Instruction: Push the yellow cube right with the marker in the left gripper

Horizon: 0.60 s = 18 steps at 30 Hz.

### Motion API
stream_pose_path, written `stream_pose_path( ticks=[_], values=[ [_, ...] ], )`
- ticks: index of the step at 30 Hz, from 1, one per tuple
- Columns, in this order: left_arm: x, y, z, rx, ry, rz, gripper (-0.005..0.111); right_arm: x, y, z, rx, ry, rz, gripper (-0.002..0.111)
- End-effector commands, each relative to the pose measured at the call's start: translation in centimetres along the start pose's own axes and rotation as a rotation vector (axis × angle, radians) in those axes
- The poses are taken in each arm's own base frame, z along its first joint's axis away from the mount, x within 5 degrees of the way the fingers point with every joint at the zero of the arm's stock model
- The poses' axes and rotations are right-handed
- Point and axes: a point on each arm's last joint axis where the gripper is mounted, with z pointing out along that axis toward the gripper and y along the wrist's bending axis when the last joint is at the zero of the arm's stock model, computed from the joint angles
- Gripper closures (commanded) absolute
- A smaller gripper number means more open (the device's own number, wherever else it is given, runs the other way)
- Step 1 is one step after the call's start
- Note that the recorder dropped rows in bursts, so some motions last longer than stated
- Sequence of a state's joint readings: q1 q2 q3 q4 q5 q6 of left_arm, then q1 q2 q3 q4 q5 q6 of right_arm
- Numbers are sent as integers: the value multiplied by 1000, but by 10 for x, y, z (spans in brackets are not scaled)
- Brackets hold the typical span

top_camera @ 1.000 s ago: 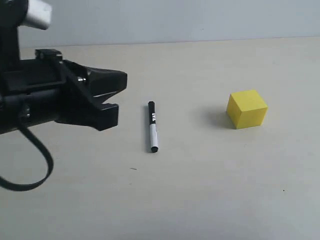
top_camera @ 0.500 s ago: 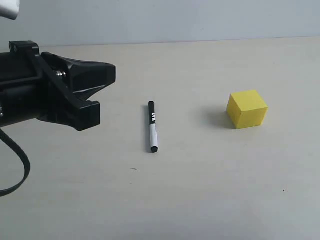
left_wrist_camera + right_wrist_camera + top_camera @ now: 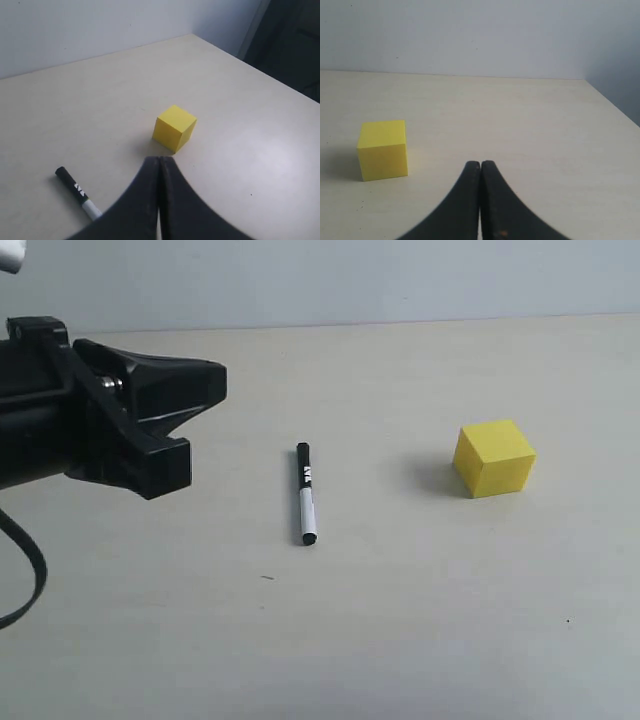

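Observation:
The marker [image 3: 305,495] lies flat on the table, black cap end away from the camera, and nothing holds it; the left wrist view shows it too [image 3: 75,189]. To its right stands the yellow cube [image 3: 493,458], also seen in both wrist views [image 3: 174,128] [image 3: 382,149]. My left gripper [image 3: 205,390] hovers above the table to the left of the marker, well apart from it. Its jaws are shut on nothing [image 3: 159,159]. My right gripper [image 3: 480,163] is shut and empty, with the cube off to one side ahead of it; it is outside the exterior view.
The pale table [image 3: 400,620] meets a light wall [image 3: 350,280] at the back. A loose black cable [image 3: 25,590] hangs under the left arm. In the left wrist view the table's edge [image 3: 260,70] borders a dark area.
The left gripper has drawn back to the left and slightly up, away from the marker. Marker and cube have not moved.

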<state>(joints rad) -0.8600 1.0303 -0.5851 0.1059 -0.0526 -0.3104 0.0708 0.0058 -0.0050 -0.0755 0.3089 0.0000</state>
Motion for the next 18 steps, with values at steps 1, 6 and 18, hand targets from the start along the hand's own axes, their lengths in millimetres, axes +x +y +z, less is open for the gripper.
stream_pose_path(
  ticks=[1,6,18],
  values=[
    [-7,2,-17,-7,-52,5,107,1,0,0,6,-6,1,108],
    [-11,19,-45,-103,-102,-21,107,1,0,0,6,-6,1,108],
    [17,44,-135,-389,-427,-60,107,1,0,0,6,-6,1,108]
  ],
)
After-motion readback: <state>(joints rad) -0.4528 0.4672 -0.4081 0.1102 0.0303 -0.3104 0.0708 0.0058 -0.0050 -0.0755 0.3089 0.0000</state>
